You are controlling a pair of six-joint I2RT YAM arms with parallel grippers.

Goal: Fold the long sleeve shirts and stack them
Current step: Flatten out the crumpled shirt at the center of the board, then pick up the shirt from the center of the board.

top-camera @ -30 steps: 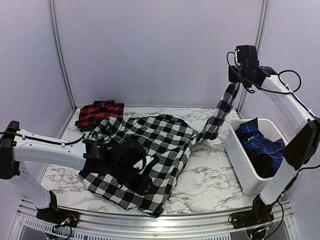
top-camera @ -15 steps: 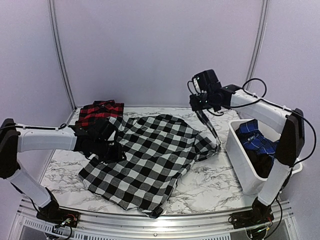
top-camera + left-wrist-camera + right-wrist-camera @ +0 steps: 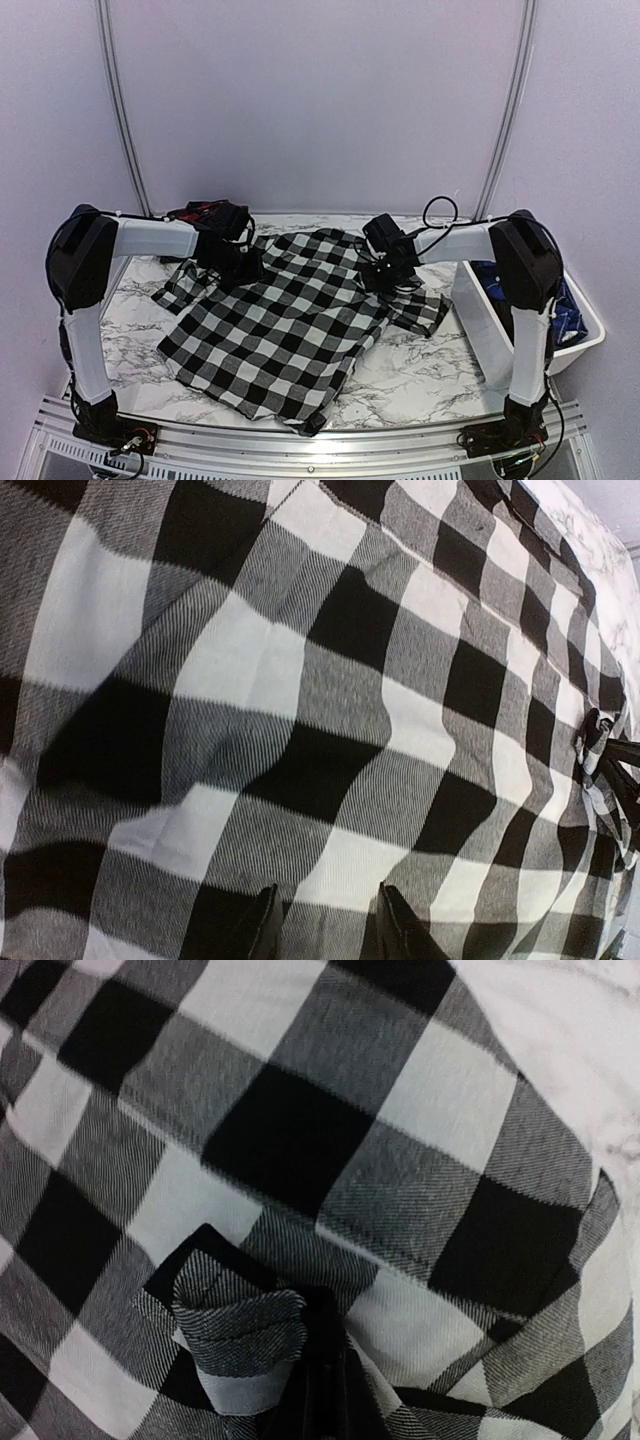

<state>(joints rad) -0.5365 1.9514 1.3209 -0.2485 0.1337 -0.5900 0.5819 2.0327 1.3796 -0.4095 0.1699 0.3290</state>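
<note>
The black-and-white shirt (image 3: 290, 330) lies spread on the marble table (image 3: 420, 375), filling its middle, with its hem toward the near edge and its collar end toward the back wall; one sleeve (image 3: 180, 288) pokes out on the left under the left arm, and the other (image 3: 422, 312) lies doubled on the table at the shirt's right side.

The left gripper (image 3: 240, 268) sits low on the shirt's upper left corner; in the wrist view its fingers (image 3: 262, 932) stand partly apart with the cloth running flat between them and no fold caught.

The right gripper (image 3: 388, 275) rests at the shirt's upper right; its fingers are closed tight on a small bunched fold of the checked cloth (image 3: 240, 1332).

The red shirt (image 3: 205, 212) lies at the back left corner, just behind the left forearm, which crosses in front of it and hides most of it.

A white bin (image 3: 478, 318) stands at the right edge of the table with blue clothes (image 3: 572, 318) inside; the upright part of the right arm stands in front of the bin and covers its middle; the doubled sleeve lies just beside the bin's wall.
</note>
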